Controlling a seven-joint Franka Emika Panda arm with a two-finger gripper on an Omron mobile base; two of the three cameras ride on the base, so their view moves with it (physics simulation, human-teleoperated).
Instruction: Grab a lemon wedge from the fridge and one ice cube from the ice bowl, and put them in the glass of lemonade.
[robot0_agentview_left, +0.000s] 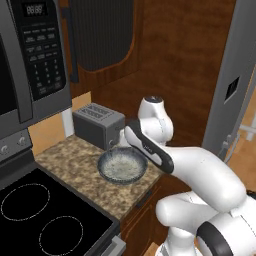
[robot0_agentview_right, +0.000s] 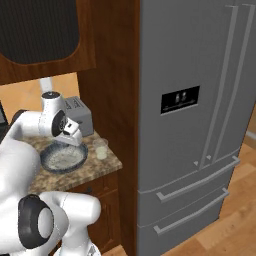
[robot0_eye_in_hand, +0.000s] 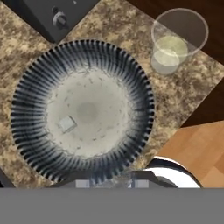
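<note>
On the speckled granite counter, between a black stovetop and a tall wooden panel, the ice bowl sits near the front edge, its ribbed grey-blue rim whole and unobstructed; one small pale ice cube lies inside it, left of centre in the hand view, apart from the rim. The glass of lemonade stands just beside the bowl but not touching it, close to the counter's end where the stone gives way to the dark panel; a narrow strip of bare granite separates the two. The silver toaster stands behind the bowl against the back wall, near it but apart. The gripper hangs above the bowl's near rim, looking straight down; its finger tips stand wide apart, and whether anything sits between them cannot be told. In the right base view the hand hovers over the bowl with clear air beneath it. The fridge stands beyond the wooden panel, doors closed, its long handles and black dispenser panel facing open wooden floor. A microwave hangs above the stovetop.
</note>
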